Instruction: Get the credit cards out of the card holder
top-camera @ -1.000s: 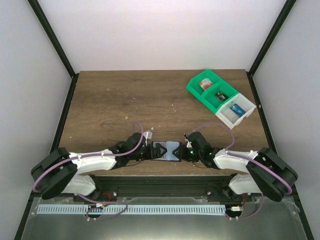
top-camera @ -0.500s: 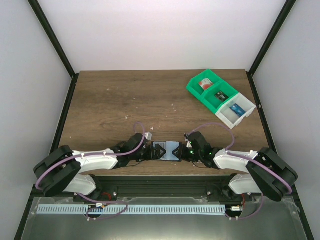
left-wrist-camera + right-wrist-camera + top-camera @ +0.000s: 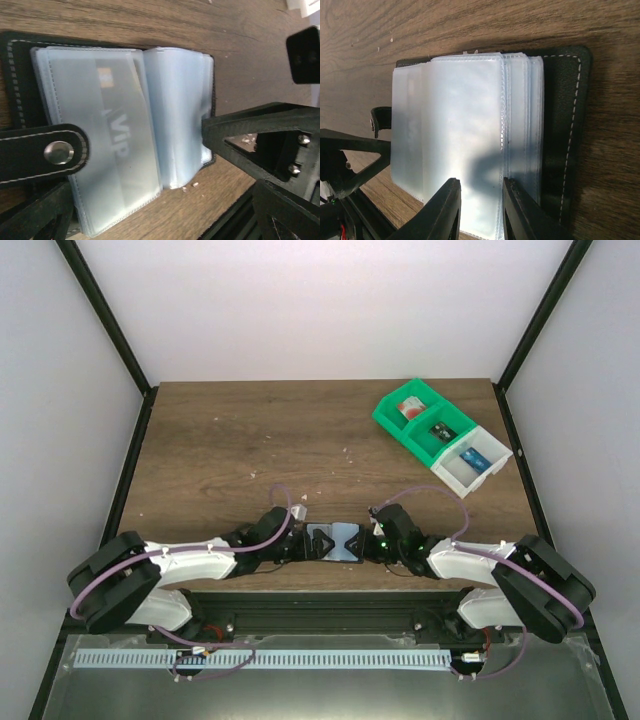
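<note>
Wood table (image 3: 150, 20). Card holder (image 3: 165, 115) open beneath left gripper (image 3: 160, 220), jaws wide. Right gripper (image 3: 482, 210) narrow over sleeves, grip unclear. Cards not yet out; next, probably pinch VIP card (image 3: 115, 130) edge.

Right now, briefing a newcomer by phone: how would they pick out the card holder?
On the wooden table, look midway along the near edge. The card holder lies open: pale blue sleeves on a black stitched cover. Unlike the green and white bins at far right, it is flat.
</note>
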You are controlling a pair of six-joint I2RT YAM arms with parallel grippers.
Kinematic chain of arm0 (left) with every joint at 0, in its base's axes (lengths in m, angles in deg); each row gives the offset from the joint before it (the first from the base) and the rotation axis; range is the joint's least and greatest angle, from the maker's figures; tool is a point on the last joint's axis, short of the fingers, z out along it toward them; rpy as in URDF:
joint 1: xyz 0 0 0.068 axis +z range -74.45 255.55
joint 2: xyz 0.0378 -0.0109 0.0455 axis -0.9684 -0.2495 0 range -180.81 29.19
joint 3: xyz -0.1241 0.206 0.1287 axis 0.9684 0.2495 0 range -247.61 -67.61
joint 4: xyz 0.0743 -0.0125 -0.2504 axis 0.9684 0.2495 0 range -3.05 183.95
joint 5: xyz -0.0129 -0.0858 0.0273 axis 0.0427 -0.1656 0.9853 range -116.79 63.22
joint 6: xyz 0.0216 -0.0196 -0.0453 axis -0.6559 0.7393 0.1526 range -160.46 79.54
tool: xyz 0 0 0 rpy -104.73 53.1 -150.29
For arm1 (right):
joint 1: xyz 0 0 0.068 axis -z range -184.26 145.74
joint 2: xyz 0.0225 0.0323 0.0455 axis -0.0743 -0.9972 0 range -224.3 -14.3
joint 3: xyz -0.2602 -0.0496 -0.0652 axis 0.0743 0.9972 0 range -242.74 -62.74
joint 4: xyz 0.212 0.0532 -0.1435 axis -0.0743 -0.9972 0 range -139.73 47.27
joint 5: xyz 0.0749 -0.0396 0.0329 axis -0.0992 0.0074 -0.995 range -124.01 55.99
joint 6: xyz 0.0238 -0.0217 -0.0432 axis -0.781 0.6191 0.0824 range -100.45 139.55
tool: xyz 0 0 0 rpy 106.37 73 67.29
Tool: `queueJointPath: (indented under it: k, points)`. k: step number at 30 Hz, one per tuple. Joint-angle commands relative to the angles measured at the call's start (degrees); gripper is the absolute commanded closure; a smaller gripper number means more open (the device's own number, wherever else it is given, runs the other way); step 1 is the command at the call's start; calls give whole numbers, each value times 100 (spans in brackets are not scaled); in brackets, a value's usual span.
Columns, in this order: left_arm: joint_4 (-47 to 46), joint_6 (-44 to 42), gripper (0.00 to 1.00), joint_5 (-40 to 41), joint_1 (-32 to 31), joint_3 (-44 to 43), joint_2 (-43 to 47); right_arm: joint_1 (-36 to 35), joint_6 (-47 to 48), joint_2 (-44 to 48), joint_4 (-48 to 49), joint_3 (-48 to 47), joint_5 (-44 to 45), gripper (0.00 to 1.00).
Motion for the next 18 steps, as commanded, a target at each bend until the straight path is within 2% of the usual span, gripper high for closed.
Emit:
queueJointPath:
  k: [1, 5, 14, 18]
  points:
    - [-5, 8, 1, 18, -191, -272, 159, -39, -15, -108, -99, 141, 14, 74]
    - [-234, 54, 5, -57, -280, -288, 43, -47, -24, -118, -71, 141, 9, 74]
    - [-55, -107, 28, 121, -286, -295, 196, -41, -26, -77, -55, 215, 15, 74]
    - [254, -198, 30, 385, -281, -346, 326, -42, -21, -88, -38, 203, 1, 74]
